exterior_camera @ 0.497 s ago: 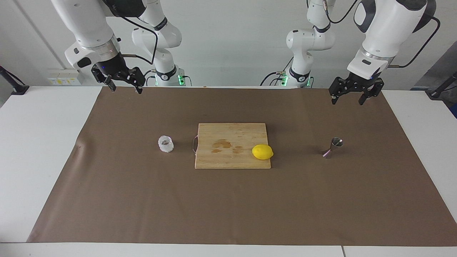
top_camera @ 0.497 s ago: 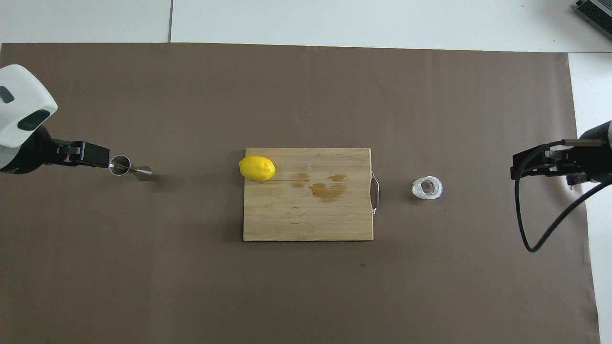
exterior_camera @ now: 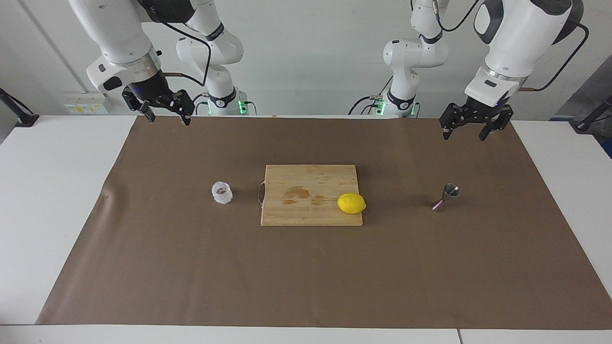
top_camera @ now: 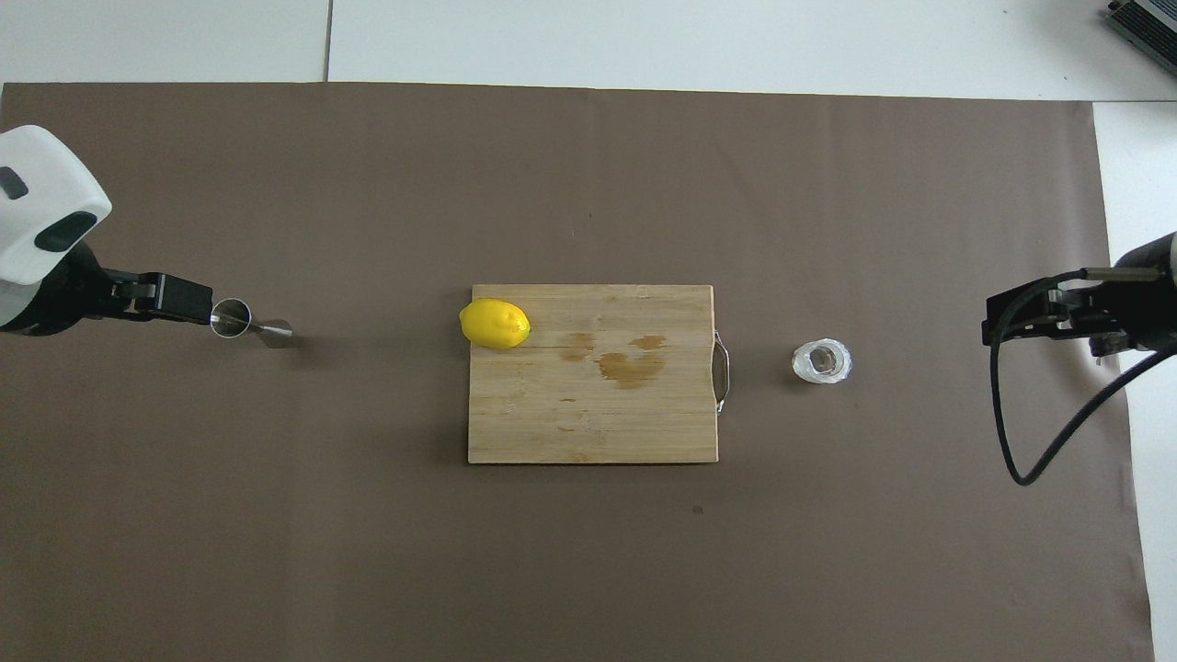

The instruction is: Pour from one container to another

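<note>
The faceted glass tumbler (exterior_camera: 222, 193) is standing on the brown mat (exterior_camera: 306, 277) beside the cutting board's (exterior_camera: 311, 215) handle, toward the right arm's end. The steel jigger (exterior_camera: 445, 197) is standing toward the left arm's end, well apart from the lemon (exterior_camera: 351, 203) on the board. The left gripper (exterior_camera: 471, 129) and right gripper (exterior_camera: 165, 114) are hanging empty with fingers spread wide, raised over the mat's edge near the robots.

White table (exterior_camera: 57, 200) under brown mat (exterior_camera: 306, 277).
</note>
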Available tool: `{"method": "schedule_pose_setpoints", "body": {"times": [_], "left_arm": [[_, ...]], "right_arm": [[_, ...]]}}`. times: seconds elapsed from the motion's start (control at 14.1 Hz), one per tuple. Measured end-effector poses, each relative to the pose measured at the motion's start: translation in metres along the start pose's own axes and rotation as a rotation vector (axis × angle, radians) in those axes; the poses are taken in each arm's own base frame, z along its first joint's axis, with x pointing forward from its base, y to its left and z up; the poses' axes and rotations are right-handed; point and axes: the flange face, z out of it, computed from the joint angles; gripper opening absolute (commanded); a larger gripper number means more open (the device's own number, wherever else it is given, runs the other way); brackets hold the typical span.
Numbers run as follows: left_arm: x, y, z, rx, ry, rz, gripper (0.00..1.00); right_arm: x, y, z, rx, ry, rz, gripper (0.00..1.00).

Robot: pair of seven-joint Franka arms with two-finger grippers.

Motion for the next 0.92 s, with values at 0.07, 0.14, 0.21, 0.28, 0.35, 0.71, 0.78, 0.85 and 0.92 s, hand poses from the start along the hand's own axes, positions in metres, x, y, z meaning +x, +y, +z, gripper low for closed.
{"method": "schedule_pose_setpoints", "body": {"times": [0.07, 0.14, 0.21, 0.28, 0.35, 0.71, 0.78, 0.85, 0.92], "left_arm": [[0.0, -0.001, 0.001, 0.0, -0.004, -0.001, 1.0], [-0.001, -0.001, 0.001, 0.0, -0.007, -0.002, 1.0], [-0.001, -0.002, 0.001, 0.0, -0.01, -0.004, 1.0], [-0.002, -0.002, 0.003, -0.002, -0.013, -0.005, 1.0], [-0.003, -0.003, 0.005, -0.01, -0.02, -0.009, 1.0], [-0.013, -0.011, 0.015, -0.072, -0.047, -0.062, 1.0], [-0.014, -0.013, 0.016, -0.086, -0.049, -0.075, 1.0], [-0.016, -0.017, 0.018, -0.104, -0.054, -0.091, 1.0], [-0.018, -0.022, 0.02, -0.124, -0.061, -0.109, 1.0]], "right_arm": [[0.0, 0.0, 0.0, 0.0, 0.0, 0.0, 1.0], [0.0, 0.0, 0.0, 0.0, 0.0, 0.0, 1.0], [0.0, 0.0, 0.0, 0.0, 0.0, 0.0, 1.0], [0.0, 0.0, 0.0, 0.0, 0.0, 0.0, 1.0], [0.0, 0.0, 0.0, 0.0, 0.0, 0.0, 1.0], [0.0, 0.0, 0.0, 0.0, 0.0, 0.0, 1.0], [0.0, 0.0, 0.0, 0.0, 0.0, 0.0, 1.0], [0.0, 0.0, 0.0, 0.0, 0.0, 0.0, 1.0], [0.0, 0.0, 0.0, 0.0, 0.0, 0.0, 1.0]]}}
